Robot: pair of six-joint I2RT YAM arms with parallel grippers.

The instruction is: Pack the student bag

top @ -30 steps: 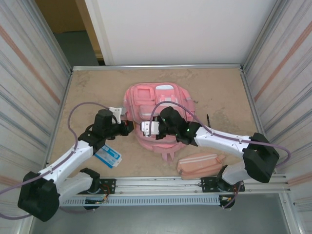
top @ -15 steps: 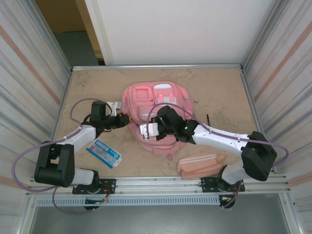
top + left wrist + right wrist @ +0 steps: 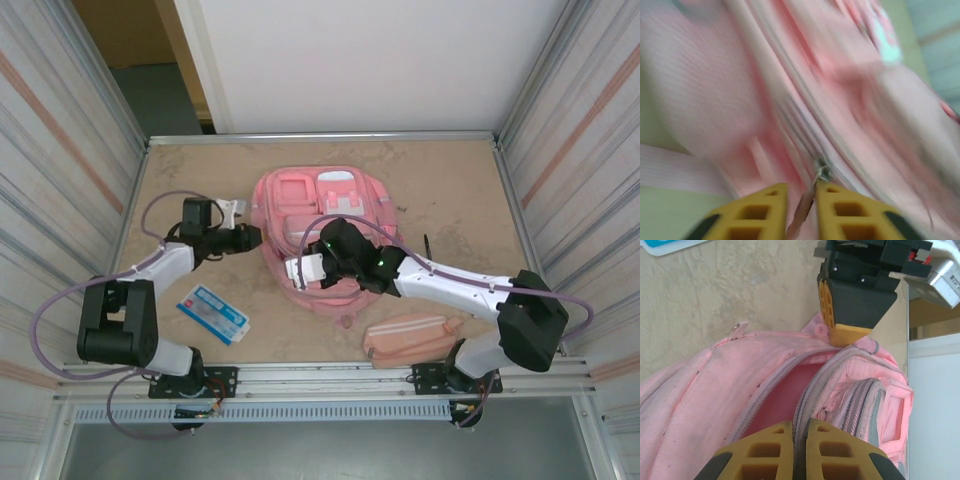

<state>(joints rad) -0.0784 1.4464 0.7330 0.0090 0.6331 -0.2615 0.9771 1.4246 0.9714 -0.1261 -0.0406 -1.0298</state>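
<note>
The student bag (image 3: 320, 200), a pink backpack, lies flat in the middle of the table. Its main zip is partly undone, and the darker pink inside (image 3: 785, 400) shows through the gap. My right gripper (image 3: 298, 270) is shut on the grey zip edge (image 3: 801, 415) of that opening, at the bag's near left side. My left gripper (image 3: 256, 236) is at the bag's left edge. Its yellow fingers (image 3: 765, 210) stand slightly apart, and the zip pull (image 3: 812, 192) hangs loose between them. The left wrist view is blurred.
A small pink pencil pouch (image 3: 410, 338) lies near the front edge, right of centre. A blue and white packet (image 3: 213, 313) lies on the table at the front left. Corrugated metal walls close in both sides, and a metal rail runs along the front.
My left gripper has moved toward the far side along the bag's left edge, its arm has folded back, and its jaws have parted off the zip pull. The right gripper has kept its grip.
</note>
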